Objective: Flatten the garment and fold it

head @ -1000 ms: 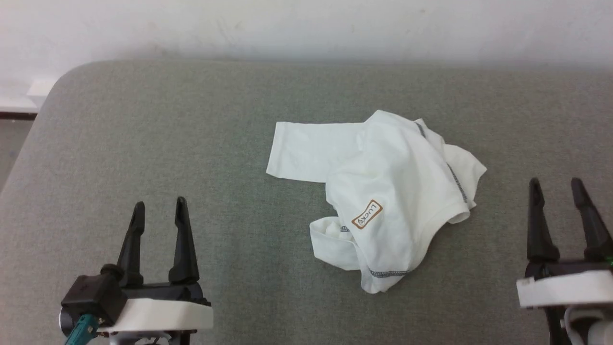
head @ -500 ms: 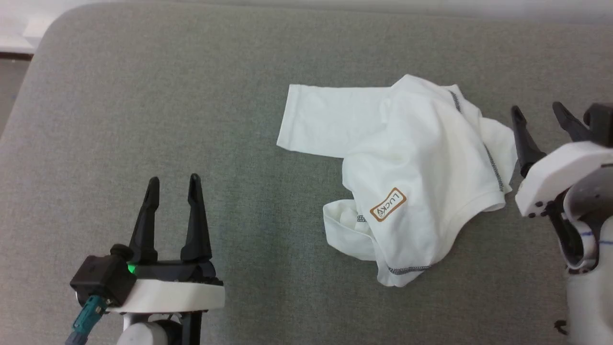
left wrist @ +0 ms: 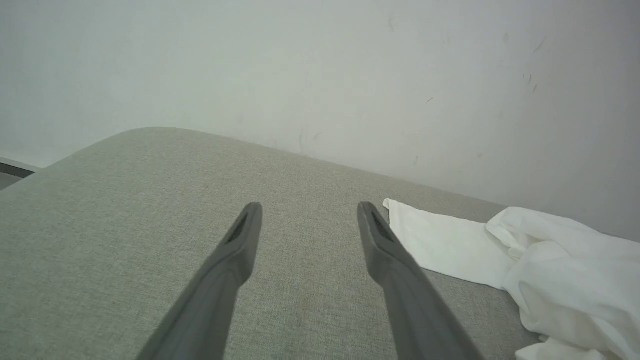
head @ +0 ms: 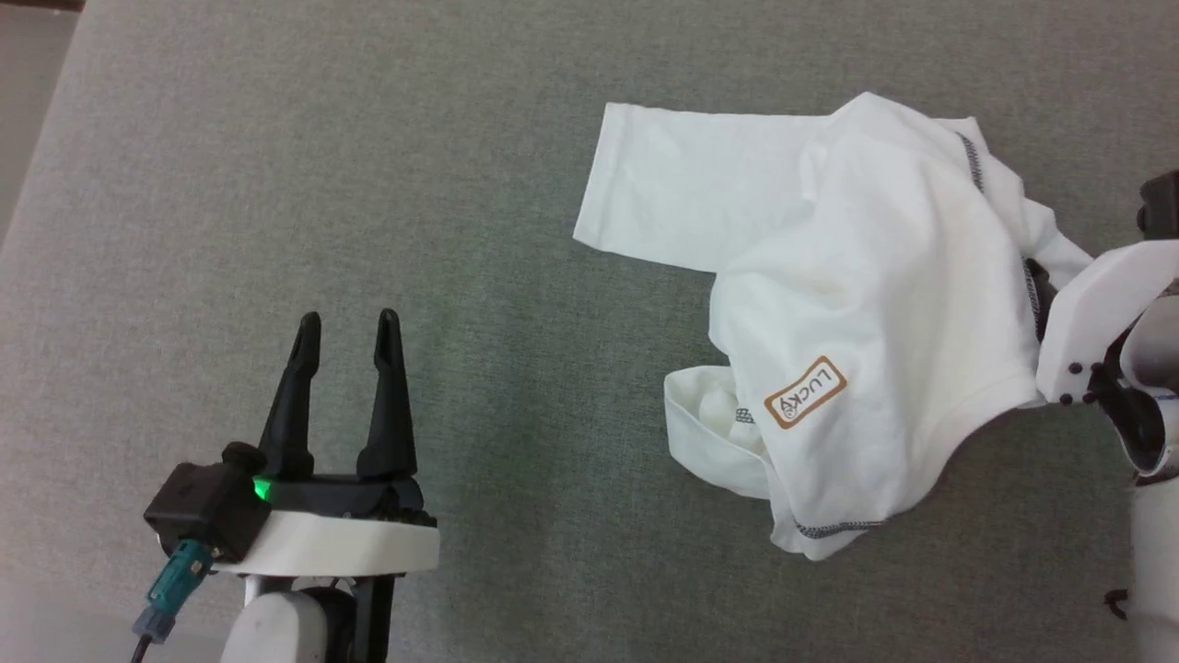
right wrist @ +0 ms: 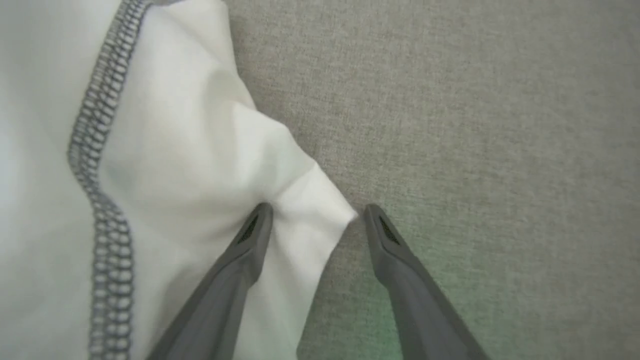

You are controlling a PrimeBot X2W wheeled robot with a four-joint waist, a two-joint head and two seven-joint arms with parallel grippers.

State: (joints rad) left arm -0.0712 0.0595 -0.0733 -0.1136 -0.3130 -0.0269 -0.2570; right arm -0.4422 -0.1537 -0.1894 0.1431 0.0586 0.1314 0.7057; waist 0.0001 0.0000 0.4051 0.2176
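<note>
right pincer is released, its fingers spread astride a corner of the garment, one finger against the cloth. left pincer is released too, over the bare grey cloth-covered desk, well apart from the garment, which lies crumpled with its lucky patch facing up.

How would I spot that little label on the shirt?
On the grey upholstered surface lies a crumpled white shirt. Toward its near side sits a tilted rectangular patch reading LUCKY. Its tan border sets it apart from the grey zigzag stitching.
</note>
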